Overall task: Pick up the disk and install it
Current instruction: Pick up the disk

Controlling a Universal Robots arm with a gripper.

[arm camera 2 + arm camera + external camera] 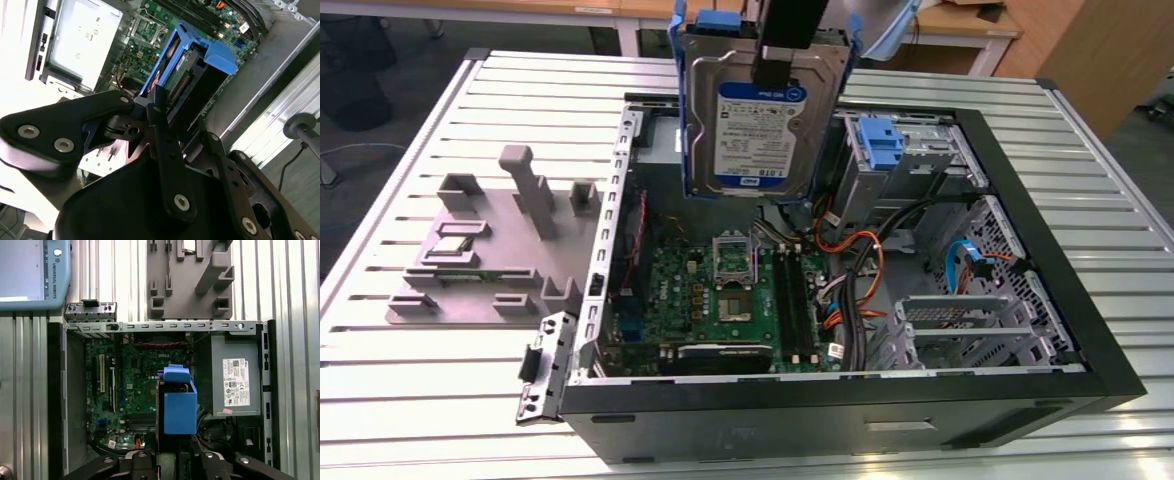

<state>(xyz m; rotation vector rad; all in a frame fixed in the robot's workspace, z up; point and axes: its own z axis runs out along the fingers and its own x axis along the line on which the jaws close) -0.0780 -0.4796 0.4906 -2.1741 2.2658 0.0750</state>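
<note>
The end effector gripped the disk by its upper end, so the disk hung directly beneath it, long axis upright, over the open computer case, with the drive bay just to the exterior view's right.

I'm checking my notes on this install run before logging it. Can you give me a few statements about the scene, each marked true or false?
1. The gripper grips the disk above the open computer case. True.
2. The disk lies flat inside the case. False: it hangs on edge in the gripper, its label facing the exterior view.
3. A grey fixture sits on the table, to the exterior view's left of the case. True.
4. The case is closed. False: it is open, with the motherboard exposed.
</note>
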